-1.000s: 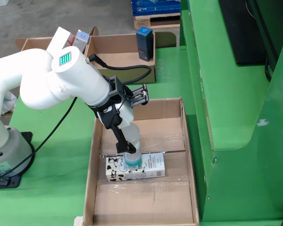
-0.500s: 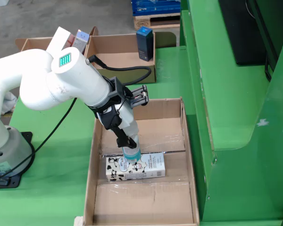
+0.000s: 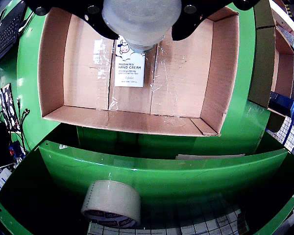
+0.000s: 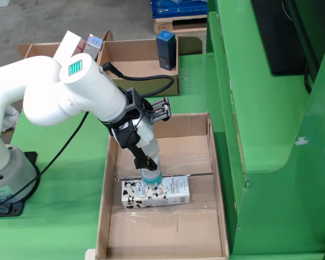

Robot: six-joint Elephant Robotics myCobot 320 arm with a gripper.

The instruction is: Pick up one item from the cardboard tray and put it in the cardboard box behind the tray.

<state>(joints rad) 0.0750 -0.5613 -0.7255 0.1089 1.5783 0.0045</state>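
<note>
1. Wrist view: the gripper [image 3: 139,46] looks like a suction cup, a pale round bell, and not fingers. Its tip is on or just above the top end of the carton [image 3: 130,67], which lies flat on the floor of the tray [image 3: 54,58]. I cannot tell from here whether the cup has sealed on the carton.

2. Same view, writing: the carton is white with a small cow figure, and the words "Moisture Milk HAND CREAM" can be read. The smaller lines under it are too fine to read. In front of the tray, low in the picture, a roll of tape [image 3: 111,203] leans on a green wall; the print on its core is not readable.

3. Fixed view: the arm [image 4: 81,92] reaches down into the tray [image 4: 105,216], and the gripper [image 4: 150,177] slants down to the right, its cup at about the middle of the carton [image 4: 168,193]. The carton is the only item I see in the tray, near its middle, and it is not lifted.

4. Same view, progress: behind the tray stands the box [image 4: 119,54] with a dark blue package [image 4: 166,50] upright in it. The task is at an early step, I judge — contact with the carton, or almost. The lift, the move to the box and the release are all left.
</note>
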